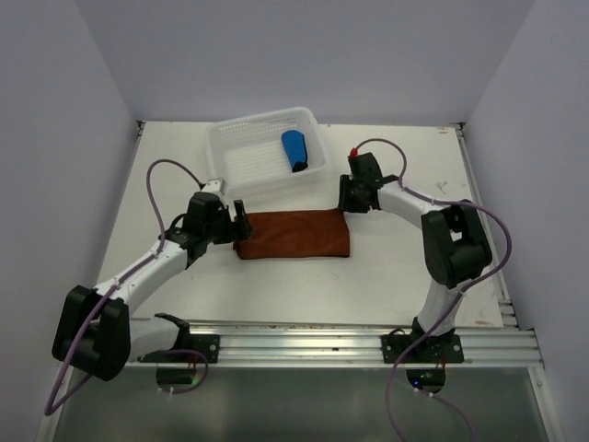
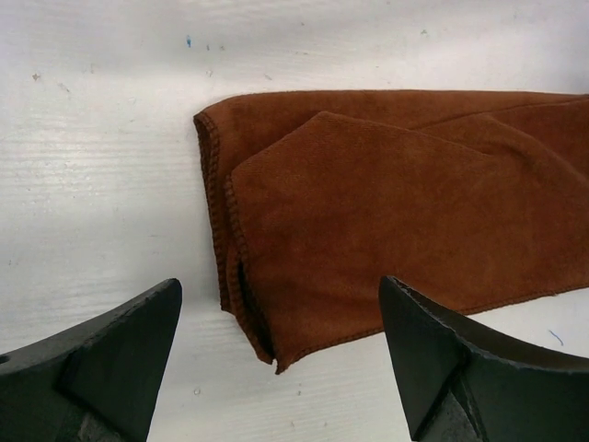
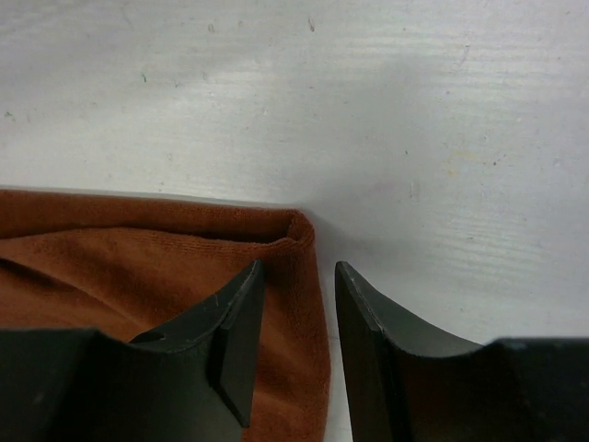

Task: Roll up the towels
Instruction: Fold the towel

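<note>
A white mesh basket stands at the upper middle of the overhead view, on the far part of the white bench. In its right-hand half lies the blue towel, a compact roll pointing toward the far rim, with a darker end facing the lower edge of the frame.

The rust-brown towel lies flat on the bench at the frame centre, just below the basket. It is folded into a long strip running left to right.

The left gripper sits at the strip's left end. In its wrist view the fingers stand wide apart in the lower corners of the frame, with the towel's short end between them. There the folded layers show: an upper layer with a slanted edge lies over a lower one, and a stitched hem runs down the left side. The left finger does not touch the cloth; whether the right one does cannot be told.

The right gripper is at the towel's upper right corner. In its wrist view the fingers are only a narrow gap apart. The left one is over the cloth and the right one over bare bench. The towel's side edge runs up through the gap to the corner just past the tips. No cloth is bunched between them.

A metal rail crosses the lower part of the overhead view, carrying both arm bases.
</note>
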You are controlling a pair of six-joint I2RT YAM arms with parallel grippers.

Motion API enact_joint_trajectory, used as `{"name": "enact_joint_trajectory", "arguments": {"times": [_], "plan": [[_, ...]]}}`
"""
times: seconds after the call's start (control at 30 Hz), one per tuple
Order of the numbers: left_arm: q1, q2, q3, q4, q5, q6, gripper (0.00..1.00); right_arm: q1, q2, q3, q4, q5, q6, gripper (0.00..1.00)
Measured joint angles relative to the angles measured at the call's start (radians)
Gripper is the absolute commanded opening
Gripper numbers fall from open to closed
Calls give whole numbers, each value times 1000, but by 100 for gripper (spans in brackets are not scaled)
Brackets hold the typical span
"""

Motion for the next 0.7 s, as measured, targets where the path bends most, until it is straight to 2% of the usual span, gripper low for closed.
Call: {"name": "enact_joint_trajectory", "arguments": {"times": [0.23, 0.27, 0.37, 0.4, 0.5, 0.7], "plan": [[0, 141, 34, 13, -68, -4, 90, 0, 29, 2, 6, -19, 0, 39], [0, 158, 44, 14, -77, -3, 89, 0, 29, 2, 9, -21, 0, 36], [0, 203, 82, 19, -107, 1, 87, 0, 29, 2, 12, -35, -1, 20], [0, 214, 93, 24, -117, 2, 83, 0, 29, 2, 12, -38, -1, 11], [0, 248, 125, 46, -140, 6, 78, 0, 29, 1, 14, -46, -1, 1], [5, 340, 160, 96, -156, 27, 59, 0, 29, -6, 19, -59, 0, 0]]}}
